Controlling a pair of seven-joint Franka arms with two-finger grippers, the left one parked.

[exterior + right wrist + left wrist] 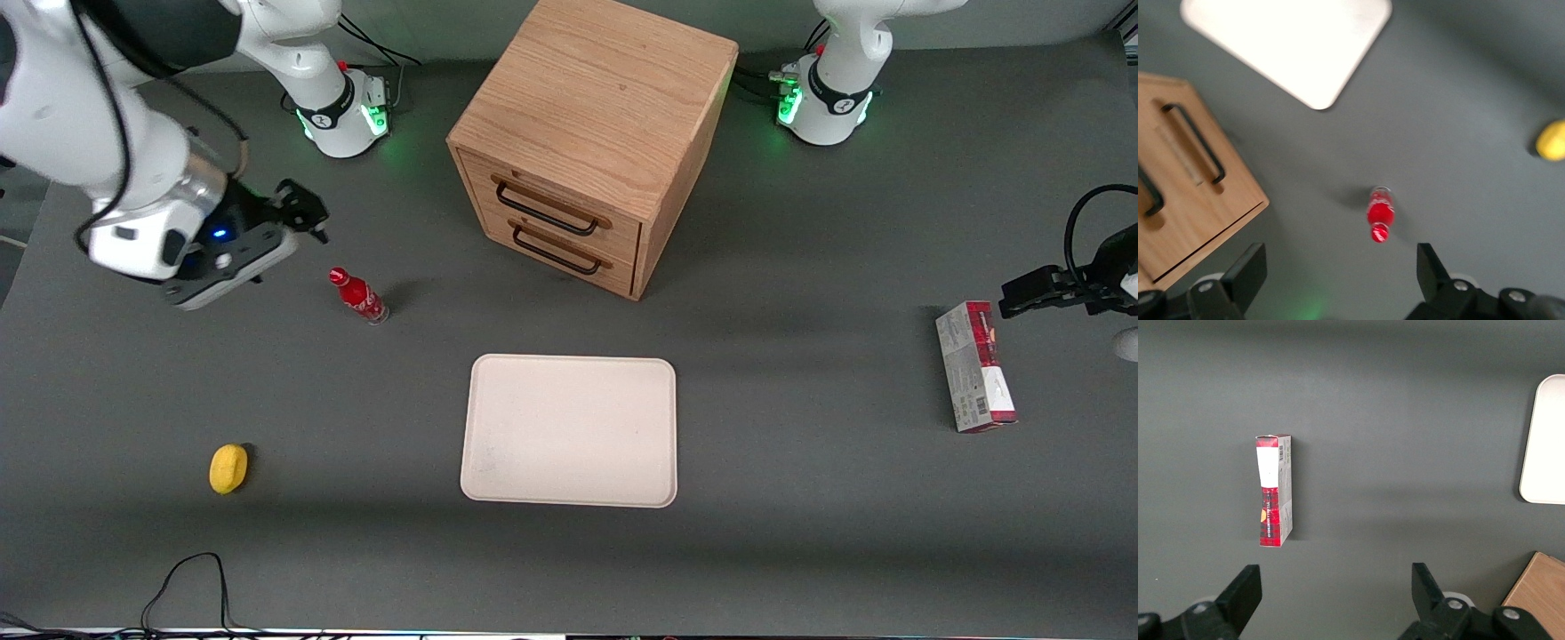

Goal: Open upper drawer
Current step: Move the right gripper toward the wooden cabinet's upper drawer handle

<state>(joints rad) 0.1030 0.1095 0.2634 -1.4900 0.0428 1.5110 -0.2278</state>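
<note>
An oak cabinet is set on a grey table, between the two arm bases. Its upper drawer is seen shut, flush with the cabinet front, a black wire bar handle across it; the lower drawer sits directly beneath. The gripper is held in the air toward the working arm's end of the table, well apart from the cabinet, with its jaws spread wide and nothing between them. Just below it, a red cola bottle is stood upright (cap on). A cream tray is laid in front of the drawers, nearer the camera. A yellow lemon and a red-and-white carton are found toward opposite table ends.
</note>
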